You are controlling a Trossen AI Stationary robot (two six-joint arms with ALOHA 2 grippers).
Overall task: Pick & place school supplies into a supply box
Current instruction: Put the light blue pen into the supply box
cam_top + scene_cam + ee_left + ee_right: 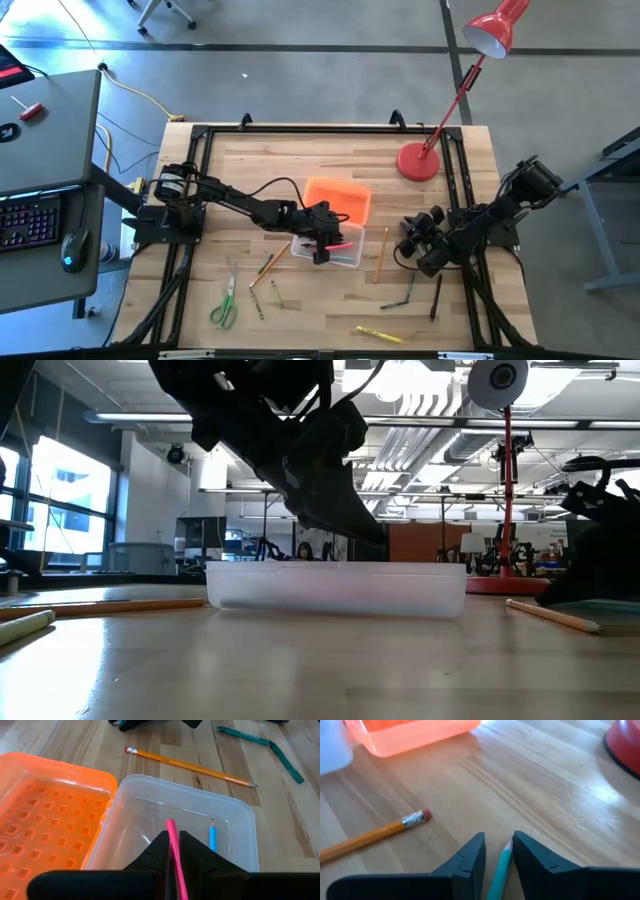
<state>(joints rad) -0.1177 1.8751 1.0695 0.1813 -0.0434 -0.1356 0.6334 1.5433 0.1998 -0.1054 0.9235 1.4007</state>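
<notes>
The supply box (328,252) is a clear tray lying open, with its orange lid (338,198) flat on the table on its far side. My left gripper (322,243) hangs over the tray, shut on a pink pencil (172,840). A blue pencil (213,837) lies inside the tray. My right gripper (410,243) sits low, right of the box, closing on a teal pencil (502,865). An orange pencil (381,255) lies between box and right gripper. Green-handled scissors (225,305) and more pencils (265,268) lie near the near edge. My left gripper pinches the pink pencil between its two fingers, with the pencil's free end (171,825) poking out past the fingertips. It is held low over the open tray and lies along the fingers. My right gripper has the teal pencil between its two fingers, tip (509,842) pointing forward along them, on the table.
The red lamp base (418,161) stands at the far right with its arm leaning out over the table's far right corner. Green pens (245,736) lie on the near side of the orange pencil. A yellow pencil (380,333) and a dark pen (436,298) lie near the near edge. A black frame borders the tabletop.
</notes>
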